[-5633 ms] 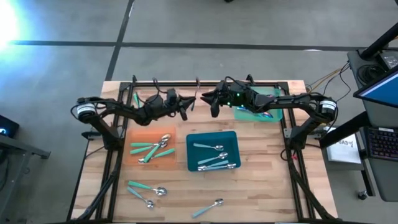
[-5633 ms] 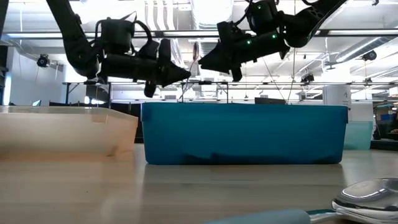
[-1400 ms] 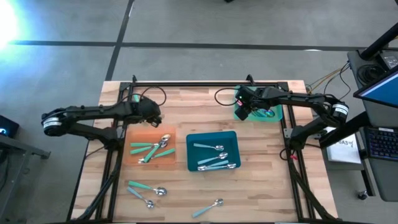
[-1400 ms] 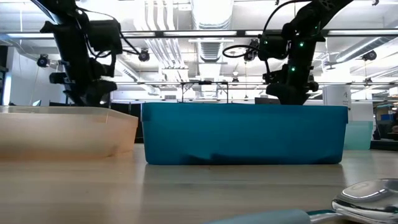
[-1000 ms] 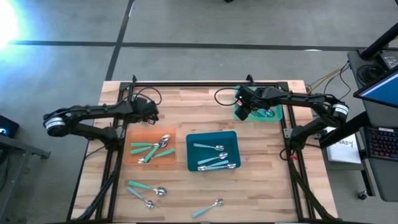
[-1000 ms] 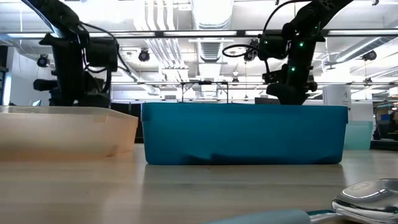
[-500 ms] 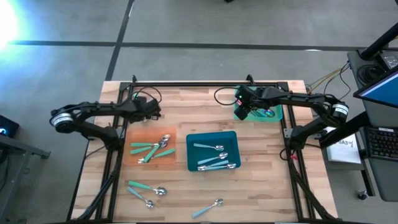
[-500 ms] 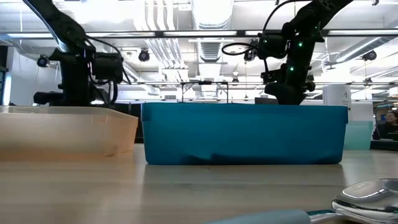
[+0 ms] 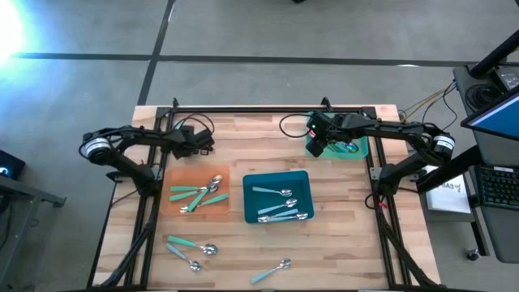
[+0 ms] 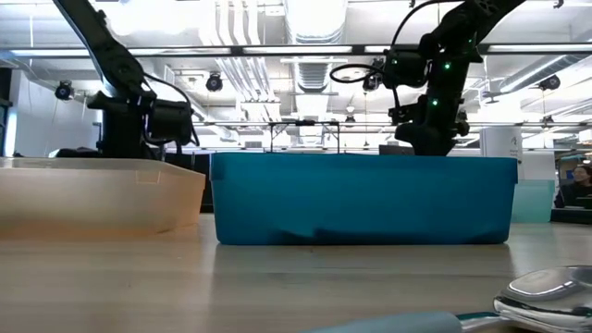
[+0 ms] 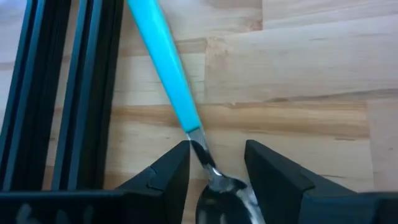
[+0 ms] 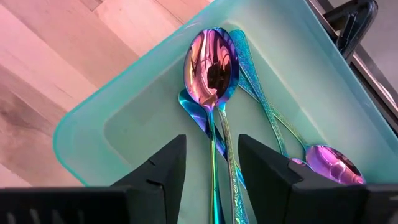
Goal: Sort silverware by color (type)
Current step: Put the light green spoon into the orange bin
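Observation:
A spoon with a teal handle (image 11: 165,68) and silver bowl lies flat on the wood at the table's far left, beside the black frame rail (image 11: 62,93). My left gripper (image 11: 217,152) (image 9: 208,146) hangs low over it, open, one finger on each side of the spoon's thin neck. My right gripper (image 12: 212,146) (image 9: 318,146) stands open above the pale green tray (image 12: 93,124) at the far right. In that tray lie iridescent purple-blue spoons (image 12: 211,62), and the gripper is clear of them. My left gripper comes down slanting from above, its fingers across the spoon's neck (image 11: 198,144), just behind the bowl. The neck runs close along one finger (image 11: 177,165); I cannot tell whether they touch. The spoon lies flat on the table.
An orange tray (image 9: 182,177) and a teal tray (image 9: 300,180) at mid-table each hold teal-handled silverware. Loose pieces lie near the front edge (image 9: 190,247) (image 9: 272,272). Bare wood lies between the trays and the far rail.
My left gripper has sunk toward the table at the far left, shifted a long way toward the left and rolled about its own axis. My right arm has moved right and down over the green tray.

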Tool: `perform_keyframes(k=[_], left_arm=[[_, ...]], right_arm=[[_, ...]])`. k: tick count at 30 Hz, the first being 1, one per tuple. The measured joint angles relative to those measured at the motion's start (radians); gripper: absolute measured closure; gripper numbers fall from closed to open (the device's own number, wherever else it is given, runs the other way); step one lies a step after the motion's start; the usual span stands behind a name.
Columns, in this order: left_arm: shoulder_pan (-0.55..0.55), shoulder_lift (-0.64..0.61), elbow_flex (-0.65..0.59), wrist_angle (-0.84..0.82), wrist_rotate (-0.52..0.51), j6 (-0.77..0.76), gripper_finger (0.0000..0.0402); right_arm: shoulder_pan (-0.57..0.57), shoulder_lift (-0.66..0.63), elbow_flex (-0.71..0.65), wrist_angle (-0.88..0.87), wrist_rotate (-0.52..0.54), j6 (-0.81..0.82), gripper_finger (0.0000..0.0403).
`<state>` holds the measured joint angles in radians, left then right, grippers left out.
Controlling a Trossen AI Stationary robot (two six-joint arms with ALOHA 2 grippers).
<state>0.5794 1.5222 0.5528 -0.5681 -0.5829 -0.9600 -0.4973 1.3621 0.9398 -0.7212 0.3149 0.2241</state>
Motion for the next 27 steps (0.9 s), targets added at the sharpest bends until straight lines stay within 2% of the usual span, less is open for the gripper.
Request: perform_keyframes(k=[9, 13, 16, 23, 27], left_arm=[[0.003, -0.011, -0.002, 0.036, 0.082, 0.055, 0.0350], [-0.001, -0.023, -0.006, 0.086, 0.121, 0.211, 0.0386], [-0.001, -0.025, -0.002, 0.107, 0.148, 0.273, 0.0394], [-0.001, -0.024, 0.003, 0.105, 0.170, 0.353, 0.0370], [-0.006, -0.030, 0.005, 0.104, 0.170, 0.358, 0.0393]], right_arm=[[0.000, 0.000, 0.000, -0.003, 0.000, -0.012, 0.0261], [0.000, 0.000, 0.000, -0.003, 0.000, -0.024, 0.0264], [0.000, 0.000, 0.000, -0.003, 0.000, -0.033, 0.0268], [0.000, 0.000, 0.000, -0.003, 0.000, -0.040, 0.0271], [0.000, 0.000, 0.000, -0.003, 0.000, -0.041, 0.0270]])
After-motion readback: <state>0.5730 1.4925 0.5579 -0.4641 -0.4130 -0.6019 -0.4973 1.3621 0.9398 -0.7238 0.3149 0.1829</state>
